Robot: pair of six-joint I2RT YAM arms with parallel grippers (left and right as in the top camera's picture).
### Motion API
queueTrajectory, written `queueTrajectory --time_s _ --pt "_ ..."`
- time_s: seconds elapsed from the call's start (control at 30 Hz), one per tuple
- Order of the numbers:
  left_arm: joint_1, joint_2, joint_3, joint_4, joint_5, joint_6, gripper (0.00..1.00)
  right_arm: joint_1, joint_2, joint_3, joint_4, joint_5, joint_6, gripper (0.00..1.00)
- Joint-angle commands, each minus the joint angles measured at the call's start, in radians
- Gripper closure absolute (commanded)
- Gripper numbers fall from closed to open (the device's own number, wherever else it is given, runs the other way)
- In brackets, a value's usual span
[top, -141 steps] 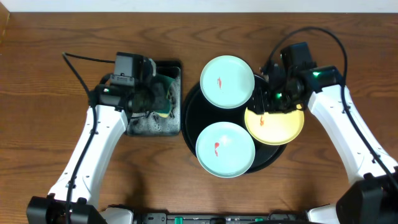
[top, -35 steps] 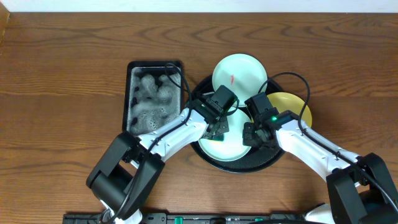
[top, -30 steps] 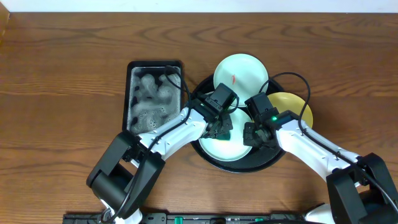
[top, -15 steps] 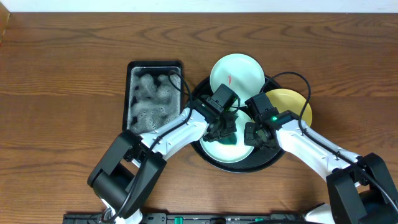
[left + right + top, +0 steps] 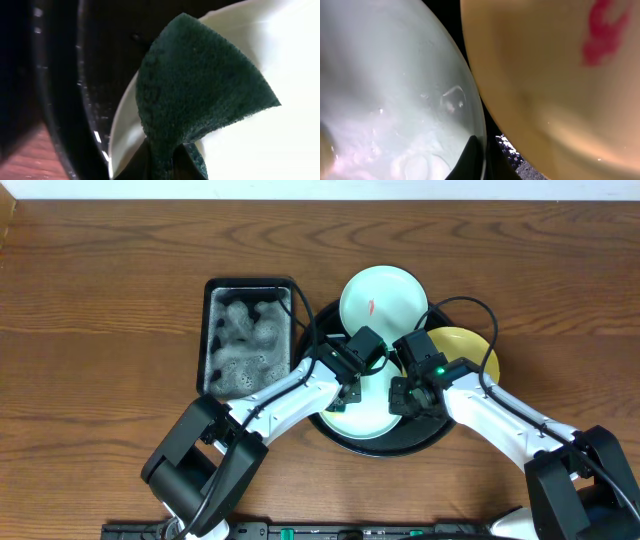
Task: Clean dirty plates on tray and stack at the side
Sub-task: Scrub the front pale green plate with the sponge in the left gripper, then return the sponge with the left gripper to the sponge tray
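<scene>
three plates (image 5: 383, 298), one round tray (image 5: 385, 448), one sponge tray (image 5: 212, 330), one sponge (image 5: 200, 85).

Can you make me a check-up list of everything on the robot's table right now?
Surface: brown wood table.
Job's things: round tray holds the wet front blue plate; the back blue plate and the yellow plate stick out past its rim, each with a red smear.
Clutter: sponge tray full of foam.
Grippers: left gripper shut on a green sponge; right gripper shut on the front plate's rim.
Cables: black cables loop by both arms.
Surroundings: pale wall behind.
</scene>
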Motion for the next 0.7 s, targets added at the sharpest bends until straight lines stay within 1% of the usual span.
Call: queueTrajectory --time_s 0.0,0.13,0.3,0.5,0.67 --pt "0.031 0.034 -0.012 -0.062 -0.27 0.029 0.93 -0.003 0.002 -0.004 -0.03 0.075 -0.003 0.99" --pt "0.032 0.023 0.019 -0.105 -0.288 0.029 0.93 -0.003 0.002 -0.004 -0.035 0.086 -0.003 0.99" --pt "0.037 -0.033 0.047 -0.132 -0.298 0.029 0.92 -0.003 0.002 -0.004 -0.037 0.09 -0.003 0.99" --pt "0.068 -0.163 0.05 -0.139 -0.298 0.029 0.92 -0.003 0.002 -0.004 -0.042 0.09 -0.003 0.99" --pt "0.152 -0.283 0.05 -0.158 -0.287 0.029 0.92 -0.003 0.002 -0.004 -0.042 0.09 -0.003 0.99"
